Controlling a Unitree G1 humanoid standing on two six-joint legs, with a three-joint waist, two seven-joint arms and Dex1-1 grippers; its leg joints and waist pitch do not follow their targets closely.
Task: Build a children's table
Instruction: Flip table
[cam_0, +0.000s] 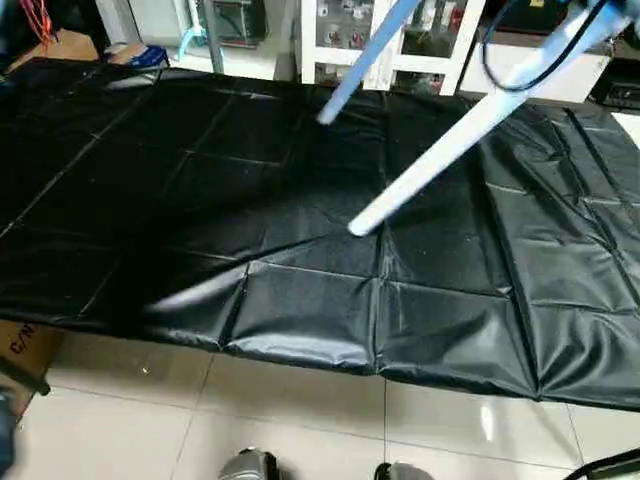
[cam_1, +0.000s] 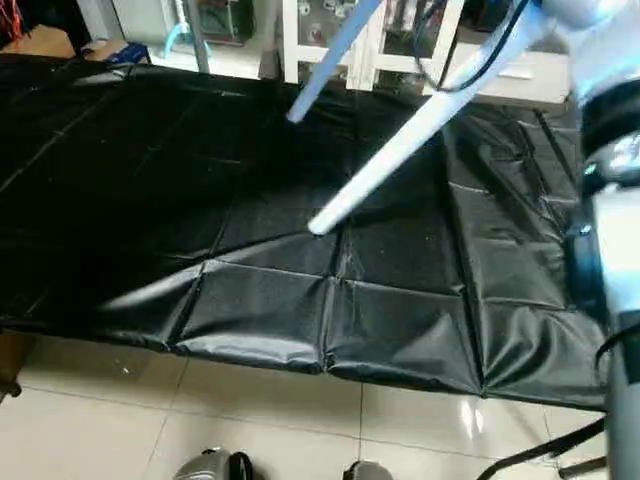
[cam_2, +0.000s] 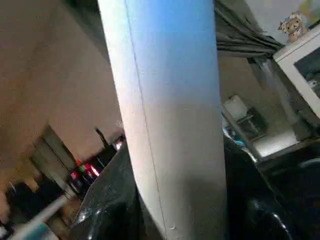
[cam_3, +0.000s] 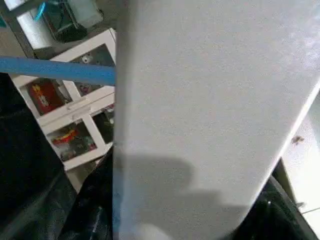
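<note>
A creased black sheet (cam_0: 300, 230) is spread over a table top above the pale tiled floor (cam_0: 300, 420). Its near edge is raised above the tiles. At the sheet's far left corner, a cardboard box (cam_0: 60, 45) is seen.

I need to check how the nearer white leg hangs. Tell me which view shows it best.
The left eye view: the nearer white leg slants over the black mat, its free end visible. The right eye view shows much the same. The wrist views show close-up tube surface, too near to tell which leg.
</note>
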